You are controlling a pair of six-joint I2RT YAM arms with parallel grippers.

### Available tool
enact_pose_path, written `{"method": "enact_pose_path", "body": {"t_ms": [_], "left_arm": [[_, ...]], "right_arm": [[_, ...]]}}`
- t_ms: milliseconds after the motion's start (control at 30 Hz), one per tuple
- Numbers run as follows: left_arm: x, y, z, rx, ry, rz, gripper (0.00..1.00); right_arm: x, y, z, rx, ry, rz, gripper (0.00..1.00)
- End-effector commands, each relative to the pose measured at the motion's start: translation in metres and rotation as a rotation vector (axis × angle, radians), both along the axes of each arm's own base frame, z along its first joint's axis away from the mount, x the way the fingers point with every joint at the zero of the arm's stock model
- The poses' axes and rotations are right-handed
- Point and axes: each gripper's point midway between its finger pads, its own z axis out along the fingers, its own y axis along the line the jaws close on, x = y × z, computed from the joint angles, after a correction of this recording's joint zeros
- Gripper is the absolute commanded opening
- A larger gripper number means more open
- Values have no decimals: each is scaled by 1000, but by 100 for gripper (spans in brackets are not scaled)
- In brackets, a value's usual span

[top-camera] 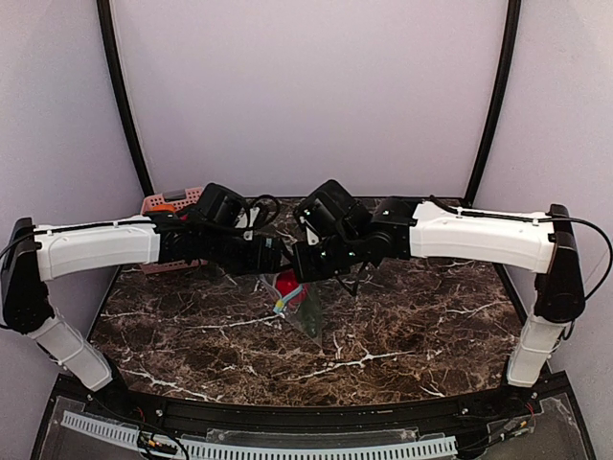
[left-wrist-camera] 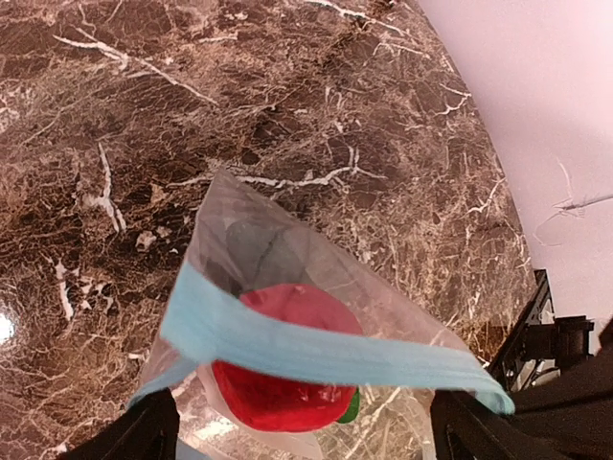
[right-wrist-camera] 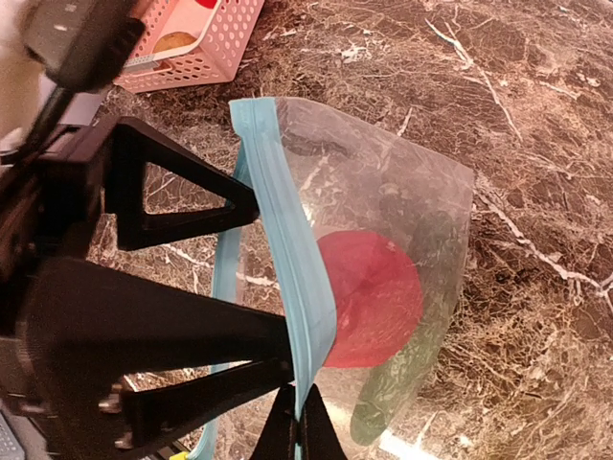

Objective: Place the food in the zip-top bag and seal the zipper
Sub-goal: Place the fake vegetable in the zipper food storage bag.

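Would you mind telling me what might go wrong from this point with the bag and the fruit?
1. Only the right jaws pinch the zipper while the left jaws stand open, so the zip-top bag, weighted by the red fruit, may slip or swing.
2. The fruit sits close under the open mouth and could jam the seal.
3. A brownish piece lies in the pink basket; sealing now may leave it out.

One zip-top bag, one pink basket
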Motion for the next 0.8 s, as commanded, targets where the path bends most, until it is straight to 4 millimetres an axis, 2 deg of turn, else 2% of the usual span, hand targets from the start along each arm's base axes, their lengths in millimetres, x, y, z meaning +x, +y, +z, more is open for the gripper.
{"method": "enact_pose_path", "body": {"t_ms": [0,67,133,267,333,500,600,667,767], "left_arm": [[-21,1,56,-99,-66,-80,93],[-32,4,71,-131,-77,-109,93],[-39,10,76,-135,-77,-113,93],[-40,31,67,-87,-75,-49,96],[-39,41,55,-73,-45,-15,95],[-41,53,34,-84,0,41,87],[-38,63,27,-98,27,63,86],[-34,75,26,-89,42,81,85],[-28,97,35,-62,13,115,86]], "right_arm": [[0,1,-3,3,2,-16,0],[1,0,-4,2,6,-23,0],[2,-1,-5,2,7,-26,0],[3,-1,-5,3,9,-25,0],[3,0,-4,4,10,-24,0],[3,0,-4,4,11,-25,0],[3,-1,-5,3,12,-29,0],[3,-1,-5,2,13,-30,0],[3,-3,-5,-1,13,-32,0]]}}
